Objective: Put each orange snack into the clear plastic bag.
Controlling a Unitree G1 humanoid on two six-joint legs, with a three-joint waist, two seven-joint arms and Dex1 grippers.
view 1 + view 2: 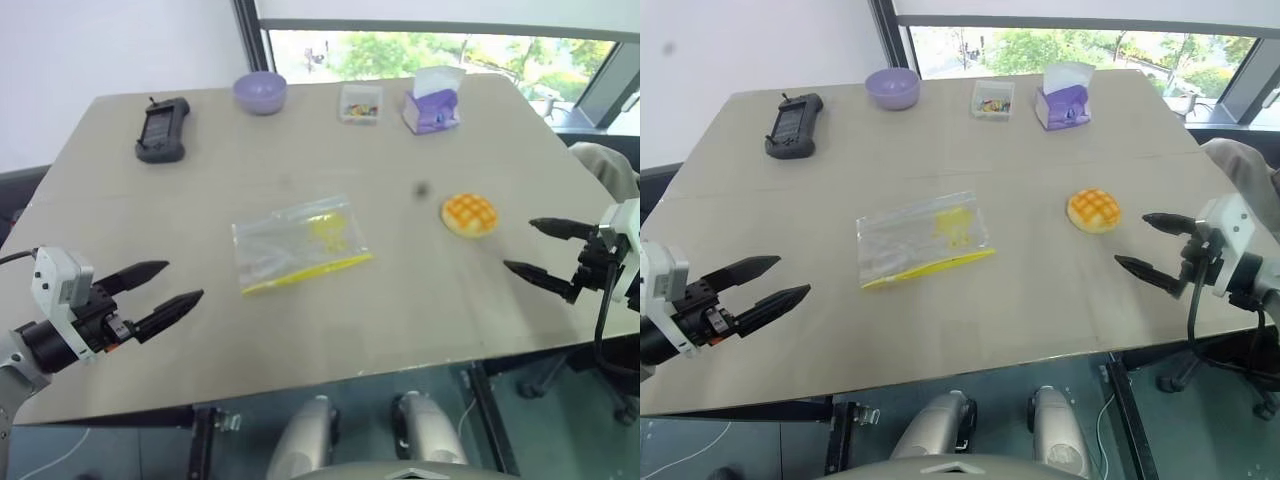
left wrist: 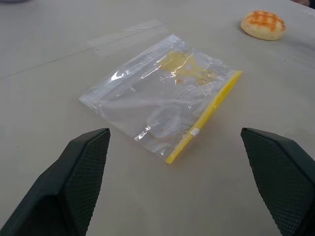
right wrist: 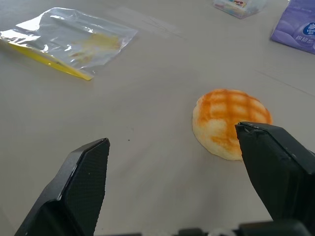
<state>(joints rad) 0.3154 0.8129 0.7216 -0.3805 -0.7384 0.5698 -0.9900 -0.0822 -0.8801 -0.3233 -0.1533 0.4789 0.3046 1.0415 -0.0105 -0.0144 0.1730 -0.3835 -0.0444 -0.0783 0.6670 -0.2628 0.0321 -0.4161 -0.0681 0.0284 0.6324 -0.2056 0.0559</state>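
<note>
One orange snack (image 1: 470,215), a round bun with a criss-cross top, lies on the table right of centre, also seen close up as the bun (image 3: 227,122). The clear plastic bag (image 1: 298,243) lies flat at the table's middle, its yellow sealing strip toward the front edge; the same bag (image 2: 162,111) looks empty. My left gripper (image 1: 166,290) hovers open at the front left, pointing toward the bag. My right gripper (image 1: 537,250) stands open at the right edge, a short way from the bun, with nothing between its fingers.
Along the far edge stand a black handheld device (image 1: 162,130), a purple bowl (image 1: 260,92), a small clear box of coloured bits (image 1: 360,103) and a purple tissue pack (image 1: 432,103). A small dark spot (image 1: 421,189) on my left eye's lens shows near the bun.
</note>
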